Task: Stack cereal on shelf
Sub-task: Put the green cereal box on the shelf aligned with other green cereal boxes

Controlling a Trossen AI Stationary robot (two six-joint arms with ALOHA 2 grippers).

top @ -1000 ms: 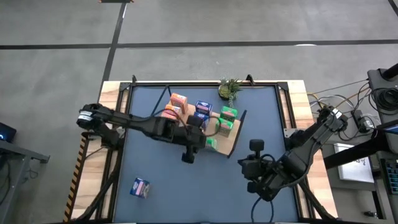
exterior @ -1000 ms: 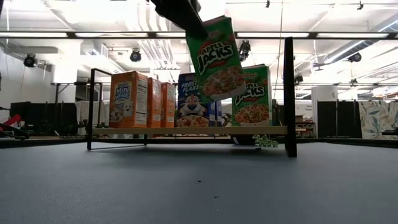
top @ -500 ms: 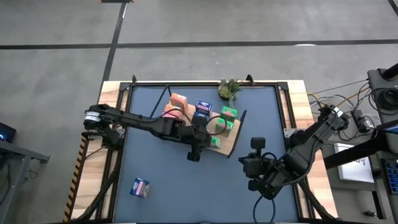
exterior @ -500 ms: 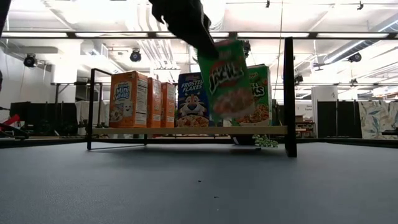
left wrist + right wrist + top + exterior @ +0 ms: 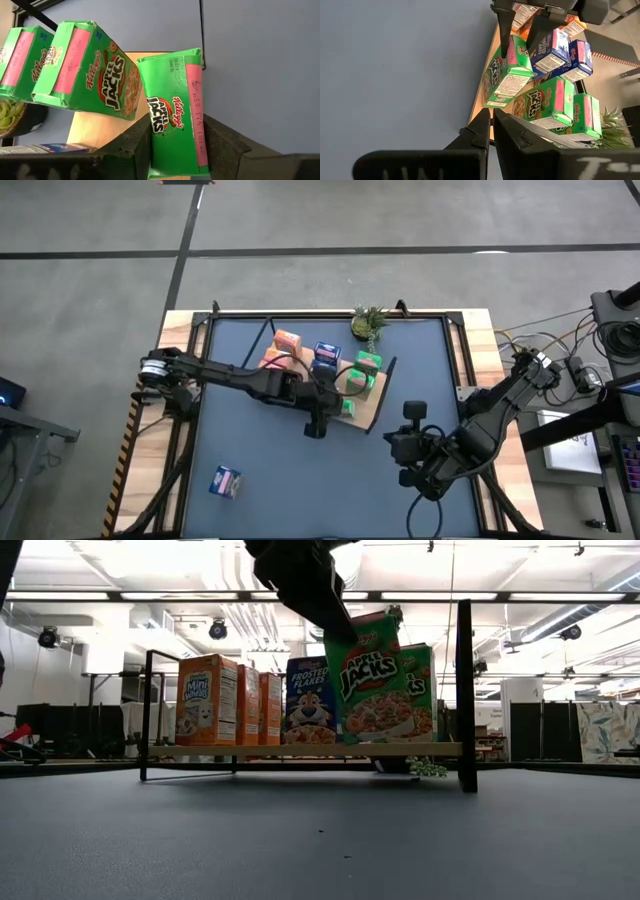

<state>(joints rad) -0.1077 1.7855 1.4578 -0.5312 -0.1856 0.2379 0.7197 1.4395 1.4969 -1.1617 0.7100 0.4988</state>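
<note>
Green cereal box [image 5: 378, 680], tilted and airborne half a second ago, now stands nearly upright with its base on the shelf [image 5: 300, 750], pinched at the top by the left gripper [image 5: 172, 150]. Right gripper [image 5: 490, 131] waits near the table's right edge, fingers pressed together. Only the high view shows a lone blue-purple box [image 5: 225, 481] lying on the tabletop [image 5: 260, 460]. Shelf count: three orange-red, two blue-purple, three green.

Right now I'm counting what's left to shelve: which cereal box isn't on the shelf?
The blue-purple box lying alone on the dark tabletop, near the front left. The rest stand on the shelf, including the green box gripped by the left gripper.
</note>
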